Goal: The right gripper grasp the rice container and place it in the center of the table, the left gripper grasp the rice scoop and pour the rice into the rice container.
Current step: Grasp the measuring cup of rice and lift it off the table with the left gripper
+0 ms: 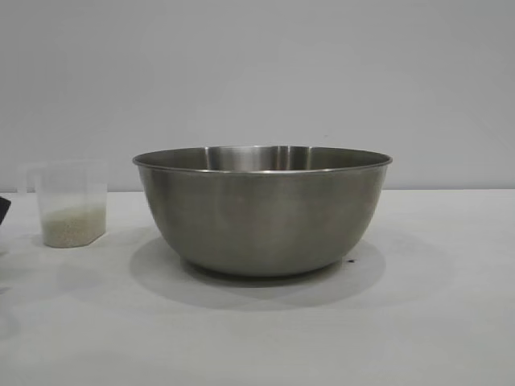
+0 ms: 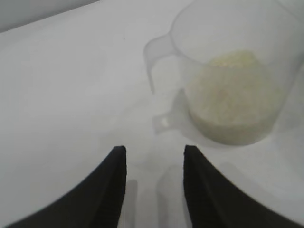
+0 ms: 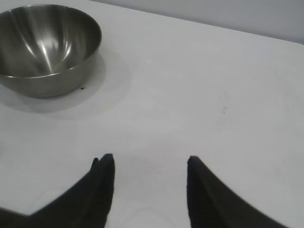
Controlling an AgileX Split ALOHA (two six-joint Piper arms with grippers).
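The rice container (image 1: 261,211), a wide steel bowl, stands upright in the middle of the white table (image 1: 434,322); it also shows empty in the right wrist view (image 3: 45,47). The rice scoop (image 1: 71,203), a frosted plastic cup, stands at the left with white rice (image 1: 74,226) in its bottom. In the left wrist view the rice scoop (image 2: 232,71) sits just ahead of my open left gripper (image 2: 155,151), its handle (image 2: 159,52) turned toward the fingers, nothing between them. My right gripper (image 3: 150,159) is open over bare table, well away from the bowl.
A grey wall (image 1: 257,72) runs behind the table. A dark edge of the left arm (image 1: 3,207) shows at the far left border. Bare tabletop lies to the right of the bowl and in front of it.
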